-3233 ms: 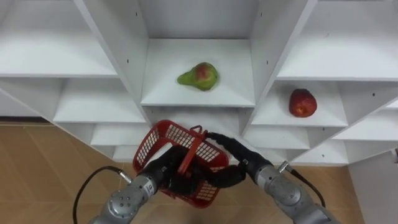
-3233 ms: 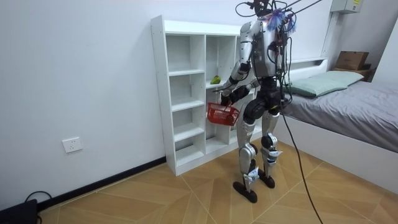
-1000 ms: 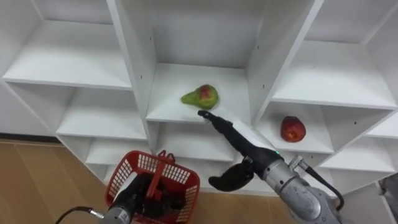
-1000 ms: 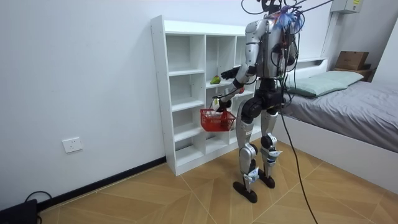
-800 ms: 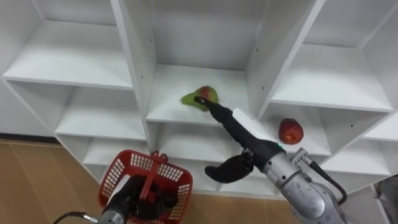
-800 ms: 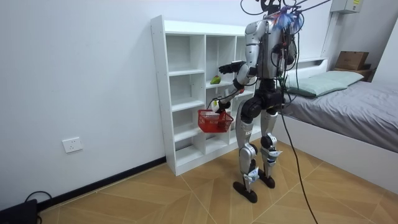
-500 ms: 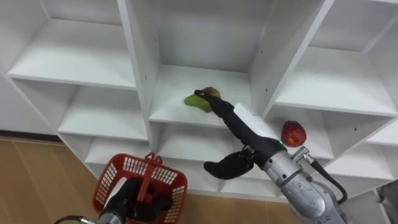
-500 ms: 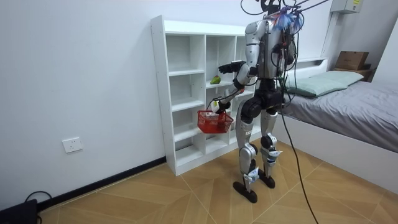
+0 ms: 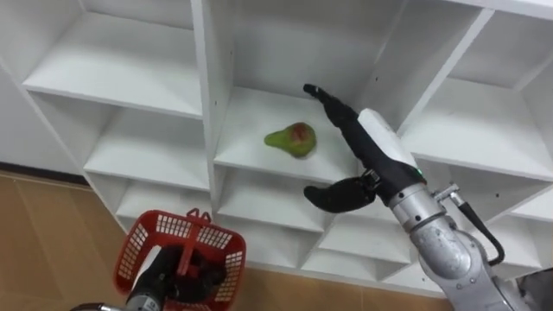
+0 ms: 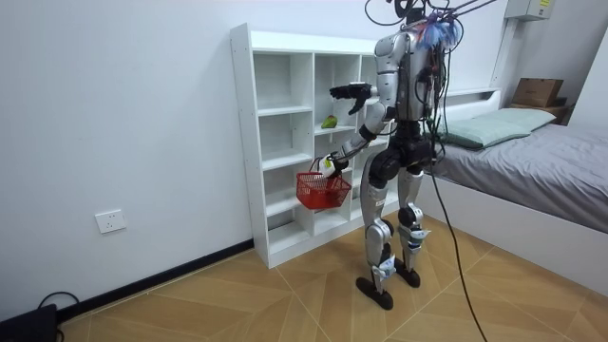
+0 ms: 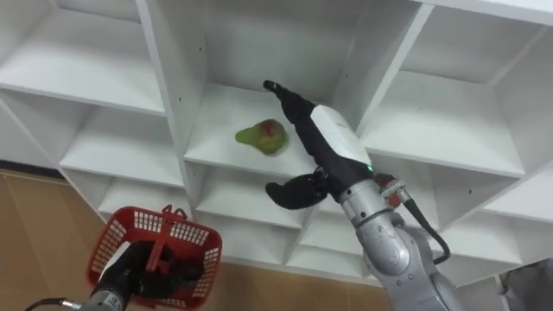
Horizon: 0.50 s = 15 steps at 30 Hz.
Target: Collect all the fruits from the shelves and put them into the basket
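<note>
reaching into the middle compartment of the white closet with the right hand: fingers straight and stretched out, thumb splayed low, holding nothing. lying on the shelf board just left of those fingers and below their tips, apart from them: the pear. down at lower left, well away from those fingers, gripping the handle of the red basket with the left hand, fingers curled round it.

likely trouble from here: overshooting. with fingertips past the fruit and near the back wall, could sweep sideways and send the pear rolling toward the left divider or off the front edge instead of cupping it. rounded and tapered, so apt to slip from a loose grasp. could also jam the fingertips against the back wall. then a long carry down to the low, off-side basket, with a chance of missing its rim on release.

against half a second ago: then fingertips right over the pear, covering part of it; now further in, higher and to its right, leaving the fruit uncovered in the same compartment. in the room view, right arm raised higher, basket swung slightly toward the room view's left.
</note>
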{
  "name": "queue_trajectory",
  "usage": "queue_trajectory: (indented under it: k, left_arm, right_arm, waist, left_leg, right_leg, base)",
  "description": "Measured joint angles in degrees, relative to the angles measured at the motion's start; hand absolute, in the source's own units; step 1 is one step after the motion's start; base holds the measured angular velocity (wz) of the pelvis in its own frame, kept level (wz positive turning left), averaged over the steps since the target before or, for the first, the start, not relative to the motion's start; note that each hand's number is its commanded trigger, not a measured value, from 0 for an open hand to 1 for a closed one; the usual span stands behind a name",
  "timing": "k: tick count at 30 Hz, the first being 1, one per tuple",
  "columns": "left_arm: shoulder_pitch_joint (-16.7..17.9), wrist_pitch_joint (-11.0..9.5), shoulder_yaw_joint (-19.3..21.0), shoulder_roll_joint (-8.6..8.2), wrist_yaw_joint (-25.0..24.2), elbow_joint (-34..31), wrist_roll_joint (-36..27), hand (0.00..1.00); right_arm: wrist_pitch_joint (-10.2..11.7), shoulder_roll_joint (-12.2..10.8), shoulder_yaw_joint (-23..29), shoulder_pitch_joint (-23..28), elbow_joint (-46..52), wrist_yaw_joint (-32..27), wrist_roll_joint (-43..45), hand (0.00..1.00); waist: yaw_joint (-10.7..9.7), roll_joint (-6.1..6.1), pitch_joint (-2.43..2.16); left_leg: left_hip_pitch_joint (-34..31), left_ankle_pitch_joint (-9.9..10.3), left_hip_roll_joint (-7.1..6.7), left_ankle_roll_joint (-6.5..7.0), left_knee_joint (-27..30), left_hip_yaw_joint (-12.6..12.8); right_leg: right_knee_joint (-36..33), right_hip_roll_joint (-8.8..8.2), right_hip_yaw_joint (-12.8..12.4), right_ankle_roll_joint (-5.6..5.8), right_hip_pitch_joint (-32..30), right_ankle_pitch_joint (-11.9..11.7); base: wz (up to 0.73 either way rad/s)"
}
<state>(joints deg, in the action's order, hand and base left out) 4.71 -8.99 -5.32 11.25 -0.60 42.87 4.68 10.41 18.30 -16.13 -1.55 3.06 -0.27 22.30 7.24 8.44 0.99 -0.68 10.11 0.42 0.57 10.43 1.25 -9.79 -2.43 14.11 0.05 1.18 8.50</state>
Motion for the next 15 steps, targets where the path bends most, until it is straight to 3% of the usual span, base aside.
queue_trajectory:
  k: [7,9,15]
  left_arm:
    - [-0.3,0.0,0.1,0.07,-0.1,-0.1,4.1,1.0]
    - [-0.4,0.1,0.1,0.39,-0.2,-0.1,5.1,1.0]
    - [-0.3,1.5,0.3,1.41,-1.6,-2.5,5.1,1.0]
  right_arm:
    - [0.1,0.1,0.7,-5.4,-4.0,-1.8,-0.6,0.0]
    - [0.1,0.1,1.7,-7.8,-6.0,-2.4,-1.5,0.0]
    - [0.0,2.0,3.4,-11.7,-11.5,-3.8,-7.1,0.0]
  waist:
    - [-0.2,0.21,0.09]
    - [-0.2,0.79,0.36]
    - [0.4,3.0,0.17]
  left_leg:
    - [-0.7,0.0,-0.12,-0.03,0.6,-1.7]
    - [-1.3,0.0,-0.2,-0.04,1.0,-2.3]
    - [-2.7,0.0,-0.27,-0.1,2.0,-3.3]
  right_leg:
    - [0.1,-0.13,1.8,0.0,0.4,0.0]
    - [0.1,-0.11,1.8,0.0,0.3,0.0]
    - [0.2,-0.1,2.4,0.0,-0.3,0.0]
  base:
    - [0.13]
    - [0.14]
    - [0.11]
